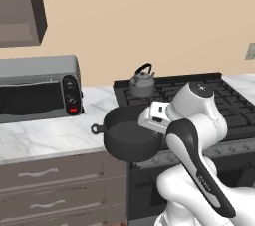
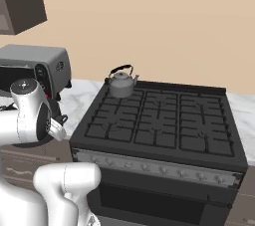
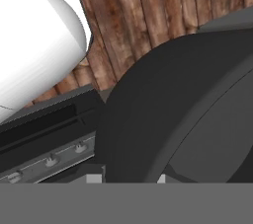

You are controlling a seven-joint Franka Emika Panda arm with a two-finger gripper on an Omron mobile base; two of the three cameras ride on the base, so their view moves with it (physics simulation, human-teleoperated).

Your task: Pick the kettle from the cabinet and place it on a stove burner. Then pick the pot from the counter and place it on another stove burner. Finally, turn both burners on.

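The dark grey pot (image 1: 128, 138) hangs tilted in the air over the counter's front edge, at the stove's left front corner. My gripper (image 1: 148, 127) is shut on its right rim, the fingertips hidden by the pot wall. In the hand view the pot (image 3: 188, 114) looms close on the right. The small grey kettle (image 1: 142, 82) (image 2: 121, 83) stands upright on the back left burner. The other burners (image 1: 234, 101) (image 2: 159, 115) carry nothing. A corner of the cabinet (image 1: 20, 6) shows at the upper left.
A grey toaster oven (image 1: 40, 88) stands on the white counter (image 1: 45, 135) left of the stove. Stove knobs (image 2: 149, 170) run along the front panel. Brown drawers (image 1: 50, 190) sit under the counter. The wooden floor (image 3: 148, 16) lies below the pot.
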